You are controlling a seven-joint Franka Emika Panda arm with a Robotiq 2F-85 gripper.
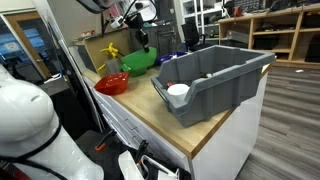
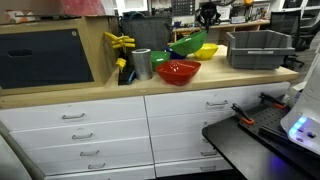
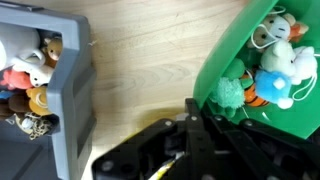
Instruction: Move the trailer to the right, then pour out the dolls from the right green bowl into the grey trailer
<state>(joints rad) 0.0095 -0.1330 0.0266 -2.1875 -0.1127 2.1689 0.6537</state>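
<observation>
Dolls (image 3: 275,55) lie heaped in the green bowl (image 3: 228,55), which in the wrist view stands steeply tilted just ahead of my gripper (image 3: 197,112). My fingers are closed on its near rim. On the other side of my gripper, across a strip of bare wooden counter (image 3: 140,55), the grey bin (image 3: 72,90) shows one wall, with soft toys (image 3: 28,80) inside.

In an exterior view my gripper (image 1: 143,42) hangs straight over the green bowl (image 1: 140,62). The grey bin (image 1: 220,78) sits close beside it with a white cup (image 1: 178,92) at its low front lip. A red bowl (image 1: 112,85) lies on the side away from the bin.

In an exterior view my gripper (image 2: 207,18) is above the green bowl (image 2: 195,47). The red bowl (image 2: 178,72) sits just in front of it, and the grey bin (image 2: 258,48) stands apart to one side. I cannot tell whether the bowl touches the counter.
</observation>
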